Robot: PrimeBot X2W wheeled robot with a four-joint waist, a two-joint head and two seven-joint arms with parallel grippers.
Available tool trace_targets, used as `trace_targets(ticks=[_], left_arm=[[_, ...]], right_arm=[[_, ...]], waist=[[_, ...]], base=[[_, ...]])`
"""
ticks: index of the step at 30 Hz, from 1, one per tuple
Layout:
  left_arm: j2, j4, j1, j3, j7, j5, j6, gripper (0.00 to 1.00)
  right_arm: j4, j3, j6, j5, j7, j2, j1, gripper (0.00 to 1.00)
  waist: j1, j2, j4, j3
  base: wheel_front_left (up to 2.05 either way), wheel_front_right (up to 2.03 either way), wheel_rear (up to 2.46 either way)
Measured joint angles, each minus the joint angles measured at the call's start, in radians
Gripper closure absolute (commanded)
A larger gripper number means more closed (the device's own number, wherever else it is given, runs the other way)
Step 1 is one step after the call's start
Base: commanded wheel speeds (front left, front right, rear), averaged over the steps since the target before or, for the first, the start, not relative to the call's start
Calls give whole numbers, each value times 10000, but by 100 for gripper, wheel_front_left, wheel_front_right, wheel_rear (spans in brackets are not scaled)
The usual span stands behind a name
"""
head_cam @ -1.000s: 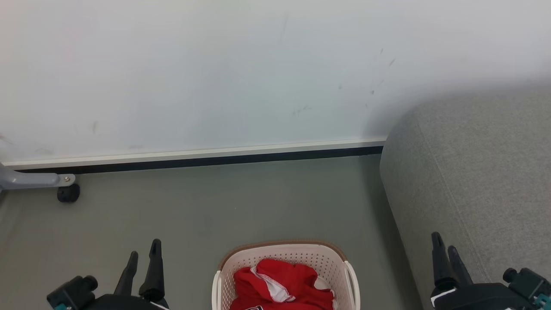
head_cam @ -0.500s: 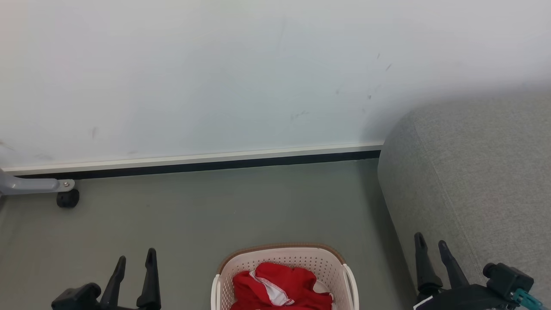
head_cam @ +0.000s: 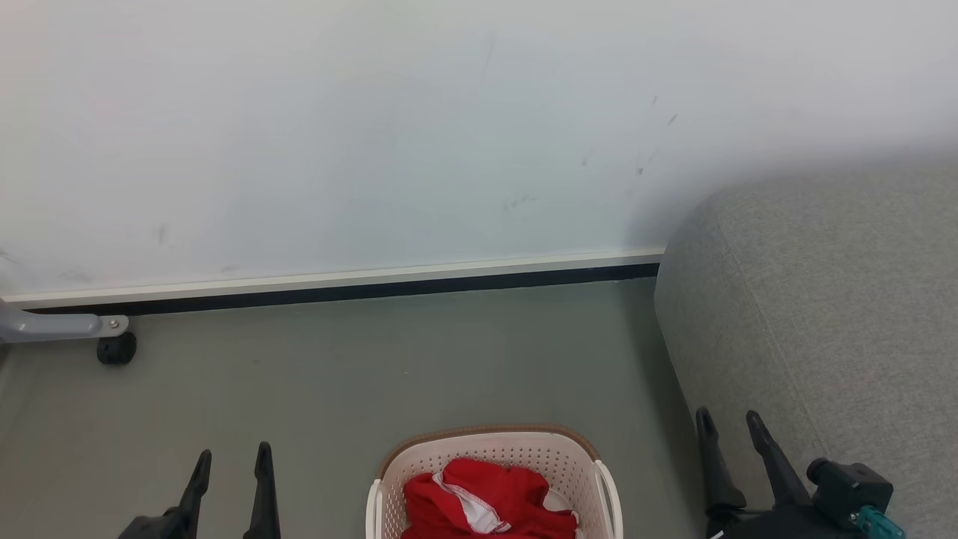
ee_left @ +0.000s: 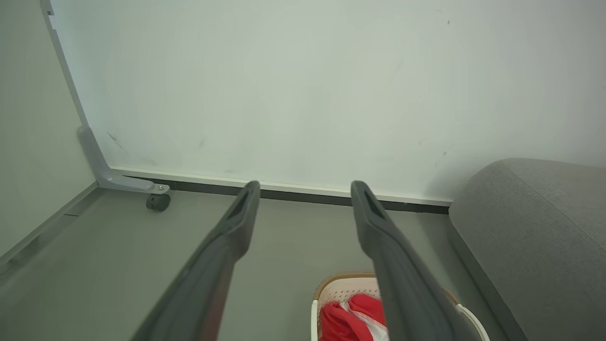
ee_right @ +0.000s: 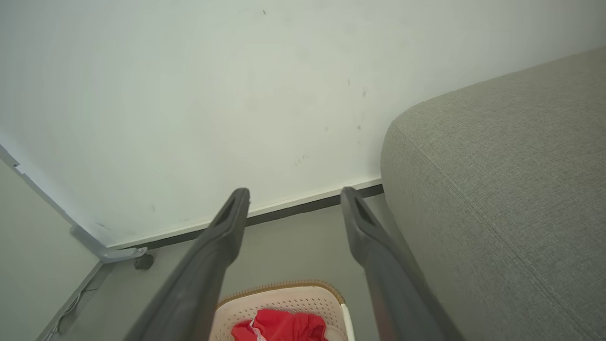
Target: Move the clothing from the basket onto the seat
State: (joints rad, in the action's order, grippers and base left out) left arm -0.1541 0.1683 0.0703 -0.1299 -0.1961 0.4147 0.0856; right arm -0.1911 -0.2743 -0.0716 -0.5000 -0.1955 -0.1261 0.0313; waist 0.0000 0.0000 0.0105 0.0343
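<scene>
your left gripper (head_cam: 233, 451) and right gripper (head_cam: 727, 413) flank the basket (head_cam: 490, 433) of red clothing (head_cam: 486, 494), both spread wide and empty.

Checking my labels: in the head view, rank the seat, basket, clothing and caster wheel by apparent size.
1. seat
2. basket
3. clothing
4. caster wheel
Frame edges crop all but the wheel.

The grey-green floor (head_cam: 374, 359) carries a cream perforated basket (head_cam: 516, 449) at near centre, a grey sofa seat (head_cam: 823, 299) at right and a black caster (head_cam: 116, 349) at far left.
</scene>
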Motion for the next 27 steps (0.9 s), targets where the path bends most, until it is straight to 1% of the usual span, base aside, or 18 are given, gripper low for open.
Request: trace_targets(ticks=[15, 25, 27], left_arm=[[-38, -155, 241, -136, -539, -1904, 353, 0], [4, -117, 248, -107, -539, -1929, 357, 0], [10, -113, 248, -105, -539, -1929, 291, 0]], right_arm=[[232, -662, -351, 1929, -539, -109, 0, 0], [215, -650, -351, 1973, -539, -142, 0, 0], [213, -650, -351, 1973, -539, -142, 0, 0]], waist=[[0, 0, 43, -19], [0, 0, 55, -72], [0, 0, 58, -79]], base=[[0, 0, 0], [0, 0, 0], [0, 0, 0]])
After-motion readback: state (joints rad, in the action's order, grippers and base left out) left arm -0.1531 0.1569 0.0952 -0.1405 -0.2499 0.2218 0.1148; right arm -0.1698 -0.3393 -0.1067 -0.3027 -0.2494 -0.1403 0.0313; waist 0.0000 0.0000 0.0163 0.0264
